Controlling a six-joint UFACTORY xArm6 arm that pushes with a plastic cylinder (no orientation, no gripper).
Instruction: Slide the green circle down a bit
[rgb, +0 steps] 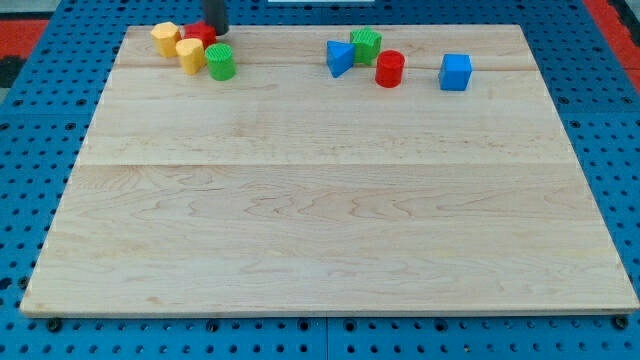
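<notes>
The green circle (220, 62) stands near the board's top left, touching a yellow block (190, 55) on its left. My tip (217, 33) comes in from the view's top edge and ends just above the green circle, right next to a red block (199, 35). A small gap shows between the tip and the green circle. A second yellow block (165, 38) lies at the far left of this cluster.
At the top middle, a blue triangle (339, 57) touches a second green block (366, 45), with a red cylinder (389, 69) just to their right. A blue cube (455, 72) stands further right. The wooden board (320, 220) lies on a blue pegboard.
</notes>
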